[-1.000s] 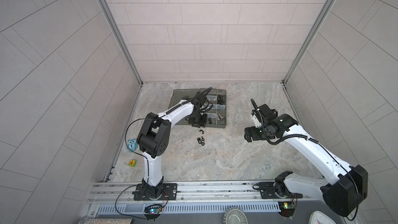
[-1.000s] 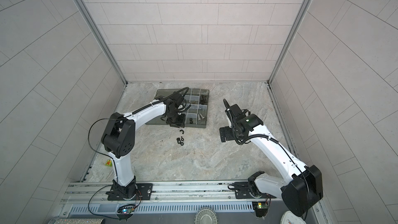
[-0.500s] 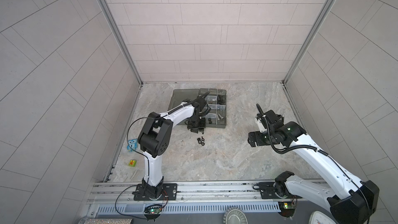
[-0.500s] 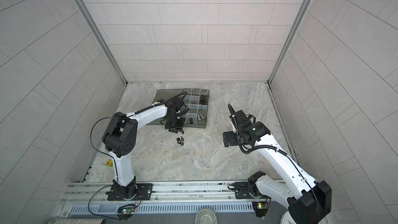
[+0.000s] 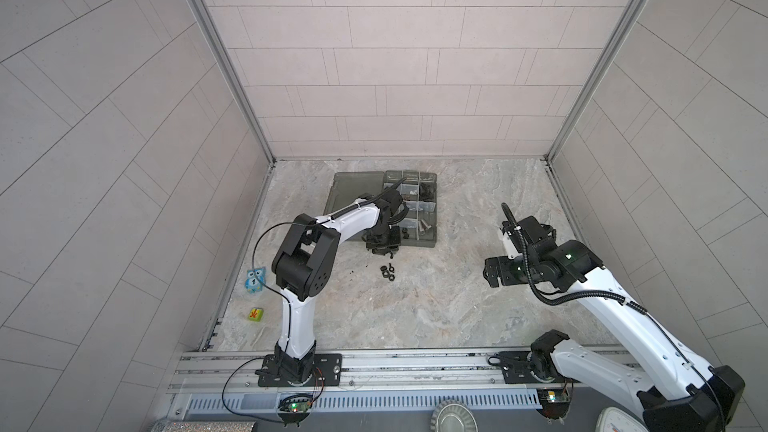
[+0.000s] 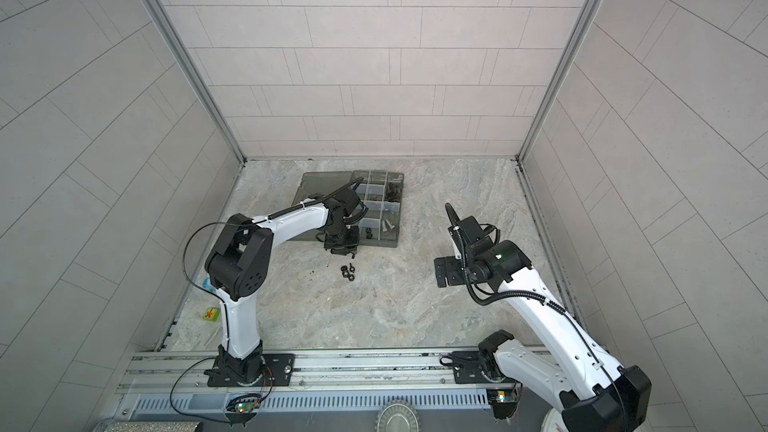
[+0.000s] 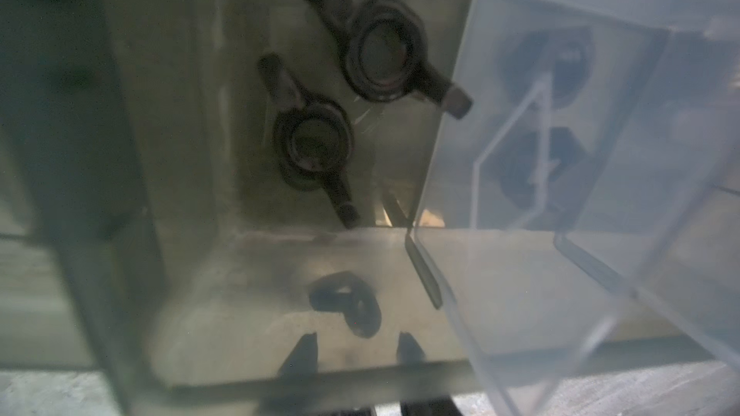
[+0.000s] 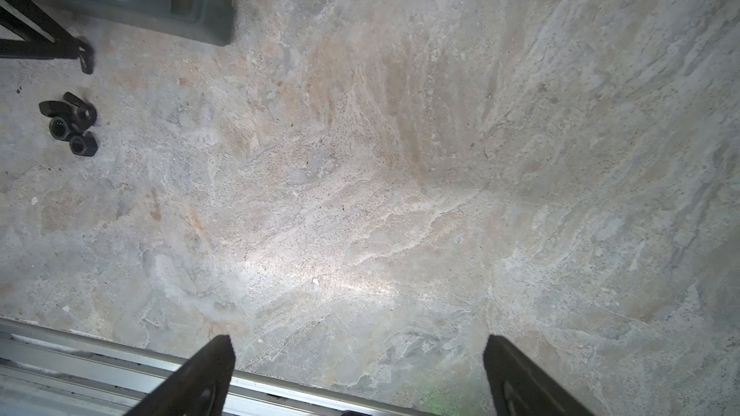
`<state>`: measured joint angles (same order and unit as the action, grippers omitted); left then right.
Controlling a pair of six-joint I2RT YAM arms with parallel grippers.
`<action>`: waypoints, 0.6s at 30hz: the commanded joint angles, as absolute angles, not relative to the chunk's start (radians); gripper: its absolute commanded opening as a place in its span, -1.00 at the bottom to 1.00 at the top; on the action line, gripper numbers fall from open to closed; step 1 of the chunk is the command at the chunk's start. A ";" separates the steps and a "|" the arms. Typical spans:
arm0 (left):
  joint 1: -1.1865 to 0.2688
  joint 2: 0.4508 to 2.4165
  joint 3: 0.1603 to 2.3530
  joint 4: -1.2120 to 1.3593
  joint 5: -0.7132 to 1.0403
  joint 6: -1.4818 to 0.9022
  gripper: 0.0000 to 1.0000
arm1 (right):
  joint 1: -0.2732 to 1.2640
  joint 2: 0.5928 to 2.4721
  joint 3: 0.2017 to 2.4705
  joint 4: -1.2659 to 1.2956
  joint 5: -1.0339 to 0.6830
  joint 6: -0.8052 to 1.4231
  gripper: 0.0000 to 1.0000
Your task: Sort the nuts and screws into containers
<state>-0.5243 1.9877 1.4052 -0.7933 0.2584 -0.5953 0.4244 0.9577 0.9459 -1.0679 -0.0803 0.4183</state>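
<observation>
The box (image 5: 420,244) stands near the back wall (image 5: 395,126), lid (image 5: 353,184) flat on its left side. The left arm (image 5: 353,220) lies slantwise over that lid, and the left gripper (image 5: 384,245) hangs at the box's front edge, jaws a little apart, closing off that side. Just in front of the box a tight clump of nuts (image 5: 385,270) sits on the table (image 5: 415,317) (touching one another). Right of the box the table lies bare up to the right gripper (image 5: 492,272), which hangs with jaws wide, well apart from the box. In front of the box, past the nuts, bare table runs to the rail (image 5: 415,363).
</observation>
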 commanded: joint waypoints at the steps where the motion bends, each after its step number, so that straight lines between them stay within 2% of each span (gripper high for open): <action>1: -0.529 2.005 1.416 -0.792 0.226 -0.617 -0.24 | 0.418 0.939 0.950 -1.100 -0.057 0.413 0.97; 18: -0.541 2.051 1.437 -0.788 0.244 -0.629 -0.30 | 0.419 0.938 0.946 -1.101 -0.060 0.412 0.97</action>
<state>-0.5354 2.0228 1.4158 -0.7830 0.2462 -0.6216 0.4225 0.9493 0.9459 -1.0744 -0.0799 0.4183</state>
